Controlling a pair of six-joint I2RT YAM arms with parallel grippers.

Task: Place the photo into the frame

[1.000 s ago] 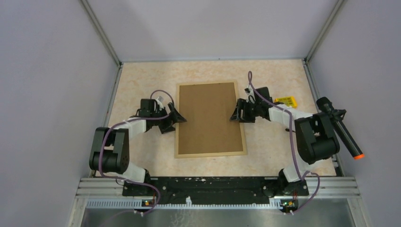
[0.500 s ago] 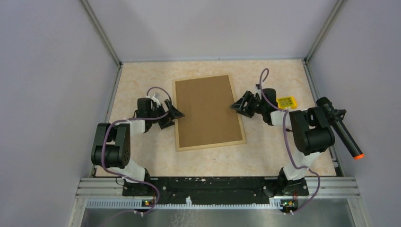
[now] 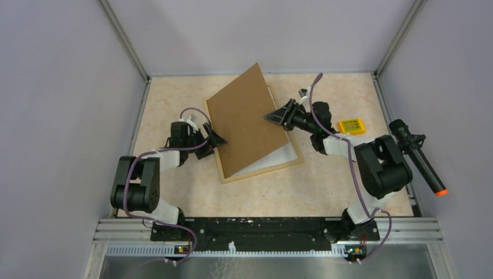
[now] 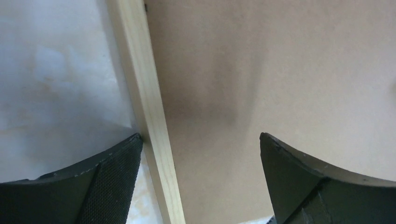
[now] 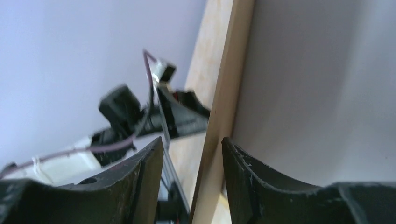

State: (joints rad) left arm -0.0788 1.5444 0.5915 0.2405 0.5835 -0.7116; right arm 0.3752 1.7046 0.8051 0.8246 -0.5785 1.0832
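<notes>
One thin light-wood frame [image 3: 261, 171] lies flat and skewed on the table [image 3: 174, 93]. One brown backing board [image 3: 244, 125] is tilted above it, low at the frame's left side and raised at its right, and one white sheet [image 3: 273, 158] shows inside the frame. Two grippers: the left gripper [image 3: 218, 142] is spread wide and straddles the frame's left rail. The right gripper [image 3: 273, 116] has a finger on either side of the board's raised edge, and I cannot tell if it is clamped. One yellow block [image 3: 352, 125] sits right of the frame.

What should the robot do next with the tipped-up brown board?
Probably swing the backing board higher, clear of the frame. The right hand has one edge raised, but the other edge sits low beside the open left hand, so it covers most of the frame.
</notes>
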